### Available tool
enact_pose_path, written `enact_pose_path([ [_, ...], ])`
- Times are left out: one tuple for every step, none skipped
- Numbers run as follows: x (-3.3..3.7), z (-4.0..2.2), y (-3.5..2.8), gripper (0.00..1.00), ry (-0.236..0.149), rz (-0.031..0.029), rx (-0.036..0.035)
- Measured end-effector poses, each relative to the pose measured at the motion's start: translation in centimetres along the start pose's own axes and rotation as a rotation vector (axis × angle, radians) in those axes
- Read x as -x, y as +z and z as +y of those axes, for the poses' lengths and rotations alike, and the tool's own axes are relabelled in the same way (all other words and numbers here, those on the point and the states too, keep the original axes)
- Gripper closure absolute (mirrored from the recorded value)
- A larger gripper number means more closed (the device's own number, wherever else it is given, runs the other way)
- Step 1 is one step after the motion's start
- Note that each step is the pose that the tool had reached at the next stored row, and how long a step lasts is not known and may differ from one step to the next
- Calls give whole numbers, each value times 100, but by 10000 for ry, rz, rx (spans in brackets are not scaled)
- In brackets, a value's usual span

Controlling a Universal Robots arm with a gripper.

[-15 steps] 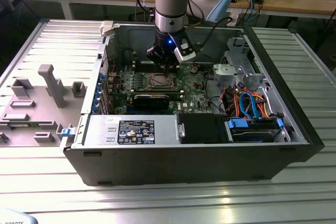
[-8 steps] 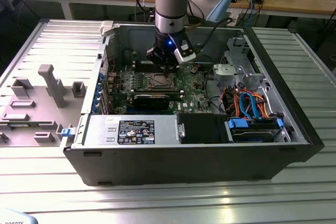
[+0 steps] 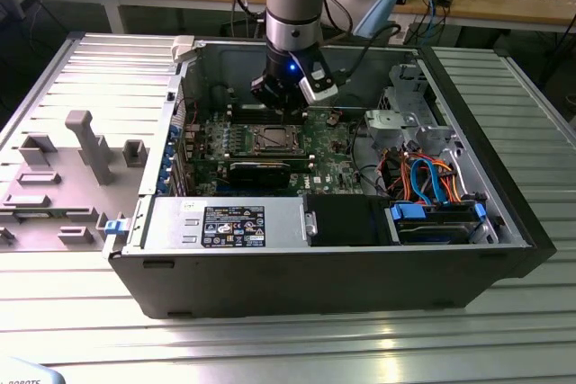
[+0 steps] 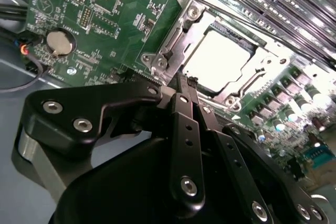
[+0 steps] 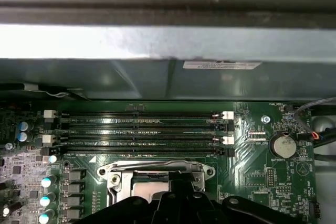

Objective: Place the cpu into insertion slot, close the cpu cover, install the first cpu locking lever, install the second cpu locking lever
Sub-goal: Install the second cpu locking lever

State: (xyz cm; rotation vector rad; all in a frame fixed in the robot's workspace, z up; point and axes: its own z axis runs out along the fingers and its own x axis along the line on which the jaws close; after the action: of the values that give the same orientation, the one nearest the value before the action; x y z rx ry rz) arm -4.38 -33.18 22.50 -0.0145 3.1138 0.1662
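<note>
Exterior view: gripper (image 3: 286, 94) low inside the computer case (image 3: 504, 222), just behind the socket (image 3: 273, 139) on the green board (image 3: 333, 155).

Second wrist view: fingers (image 4: 181, 95) pinched together, nothing held, tip at the edge of the cover (image 4: 176, 45). Chip (image 4: 216, 59) seated, dull pale silver, frame down over it. Probably the lever stage; calls for a careful hook and push.

First wrist view: memory slots (image 5: 139, 132) beyond the socket.
</note>
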Motion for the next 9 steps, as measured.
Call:
enact_pose_path([
  [1,3,-30,89,0,-1,1],
  [1,6,-57,89,0,0,0],
  [2,9,-85,89,0,0,-1],
  [3,11,-102,89,0,-1,-1],
  [3,12,-110,89,0,-1,-2],
  [3,12,-110,89,-1,-2,0],
  [3,9,-111,89,0,0,-3],
  [3,-2,-112,89,-2,3,-4],
  [3,-10,-112,89,0,4,-4],
])
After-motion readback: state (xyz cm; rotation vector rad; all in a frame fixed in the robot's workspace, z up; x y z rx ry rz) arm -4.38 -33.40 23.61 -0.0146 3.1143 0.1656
